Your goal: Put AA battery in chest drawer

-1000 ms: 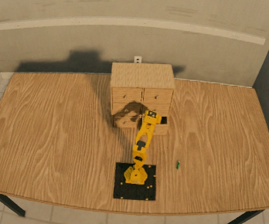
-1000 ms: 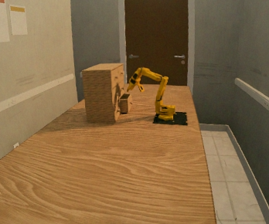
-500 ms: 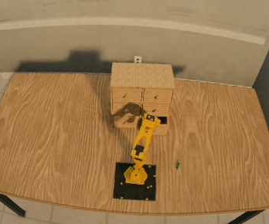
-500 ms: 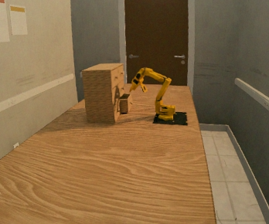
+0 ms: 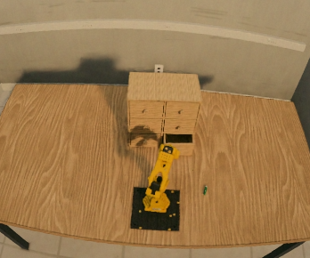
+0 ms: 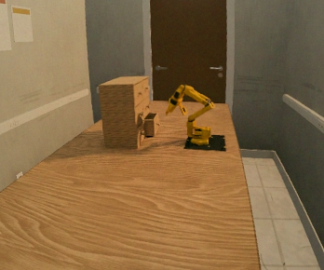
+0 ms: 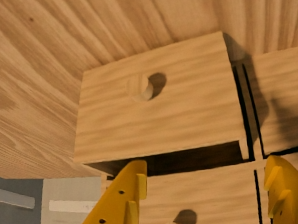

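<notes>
Alas, any lettering on the battery (image 5: 205, 189) blurs.

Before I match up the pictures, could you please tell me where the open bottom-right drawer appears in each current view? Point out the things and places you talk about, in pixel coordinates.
Top: the open drawer (image 5: 179, 149) (image 6: 152, 126) (image 7: 160, 107) is just right of center, beyond the gripper.
Exterior: left of center, jutting from the chest's front toward the arm.
Wrist: across the middle, its front facing the camera, its opening below in the picture.
Shared landmark: the yellow gripper (image 6: 176, 113) (image 7: 207, 182), at least partly visible in all three.
</notes>
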Controlling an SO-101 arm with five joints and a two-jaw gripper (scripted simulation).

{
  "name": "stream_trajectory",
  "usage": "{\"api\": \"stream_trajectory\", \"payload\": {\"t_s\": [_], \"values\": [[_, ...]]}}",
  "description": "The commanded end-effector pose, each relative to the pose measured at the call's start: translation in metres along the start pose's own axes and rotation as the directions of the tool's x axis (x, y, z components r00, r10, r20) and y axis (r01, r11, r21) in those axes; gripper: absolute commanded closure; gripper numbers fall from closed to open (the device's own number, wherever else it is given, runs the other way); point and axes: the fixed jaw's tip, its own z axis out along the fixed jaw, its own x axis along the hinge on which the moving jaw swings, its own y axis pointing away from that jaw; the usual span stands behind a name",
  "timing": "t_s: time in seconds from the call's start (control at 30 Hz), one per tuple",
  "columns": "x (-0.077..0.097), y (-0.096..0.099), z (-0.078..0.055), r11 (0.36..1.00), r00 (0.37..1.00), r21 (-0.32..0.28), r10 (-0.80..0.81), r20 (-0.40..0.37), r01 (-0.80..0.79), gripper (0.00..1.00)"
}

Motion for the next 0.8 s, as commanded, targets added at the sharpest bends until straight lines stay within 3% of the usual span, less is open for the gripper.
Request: {"api": "stream_trajectory", "payload": {"t_s": [0.0, 0.5, 0.77], "values": [[-0.006, -0.001, -0.003, 1.0, 1.0, 0.007, 0.003, -0.008, -0.003, 0.75], [-0.006, -0.001, -0.003, 1.0, 1.0, 0.007, 0.003, -0.008, -0.003, 0.75], [-0.005, 0.022, 0.007, 0.993, 0.974, -0.067, 0.079, -0.212, -0.095, 0.76]]}}
